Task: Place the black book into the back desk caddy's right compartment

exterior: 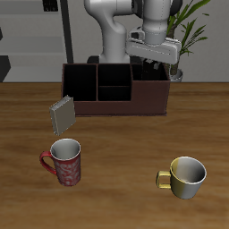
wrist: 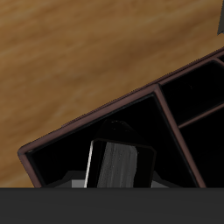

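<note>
The claw hangs over one end of the back desk caddy, low above its rim, and its fingers are closed on the black book, which sits directly under it. In the wrist view the book shows as a dark slab with a pale edge along one side, standing roughly upright inside the right compartment, the large black-lined section framed by the reddish-brown walls; whether its lower edge touches the compartment floor cannot be told. In the exterior view the book is hardly visible, dark against the dark interior beneath the claw. Just beyond the compartment's divider, away from the claw, lie the small middle cubbies, also black inside. At the caddy's far end from the claw, a grey book leans tilted against the outer wall, its plain cover facing forward. Well apart from the claw, toward the front edge of the wooden surface, stand two mugs: a red patterned mug on the grey book's side and a white and yellow mug more nearly below the claw's end of the caddy. Behind the claw, a potted plant rises past the arm.
</note>
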